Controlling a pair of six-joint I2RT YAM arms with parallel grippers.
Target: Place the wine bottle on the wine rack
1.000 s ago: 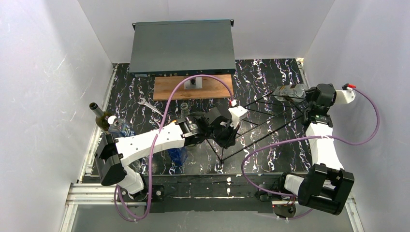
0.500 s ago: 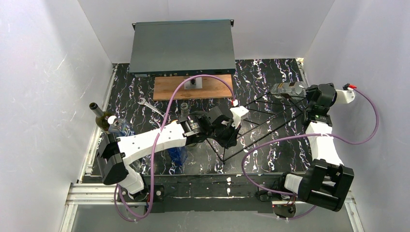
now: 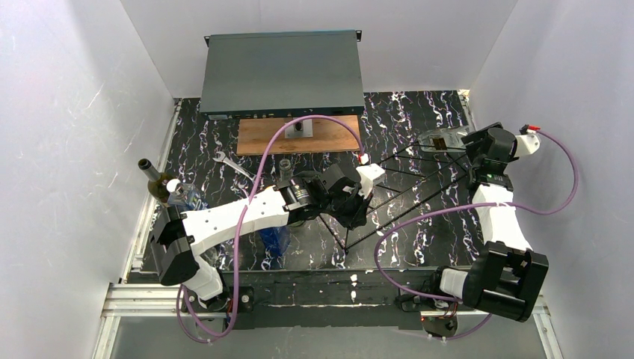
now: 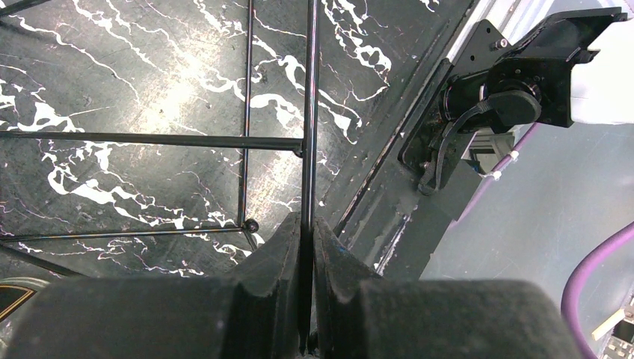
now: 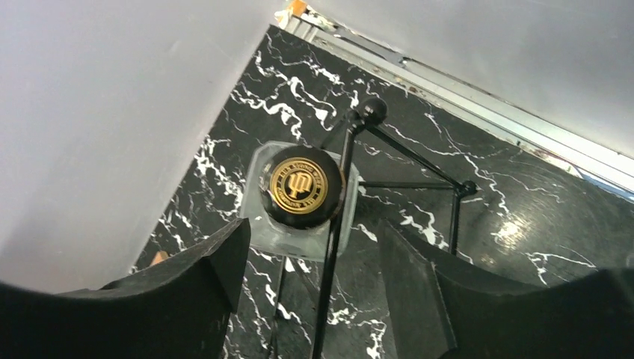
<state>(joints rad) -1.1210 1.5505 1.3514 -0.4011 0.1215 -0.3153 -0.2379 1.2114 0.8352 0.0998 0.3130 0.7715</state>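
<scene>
Parted right jaws just now, leaving clear glass wine bottle with black-and-gold cap [image 5: 302,185] apparently resting, placed, on black wire wine rack [image 5: 371,111]; kept left jaws clamped on rack wire.

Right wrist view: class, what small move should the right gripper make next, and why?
Probably draw the right gripper straight back from the clear glass bottle with the black, gold-crested cap. Its jaws stand open, off the cap, and the bottle seems to rest on the black wire wine rack, which the left gripper pinches.
</scene>
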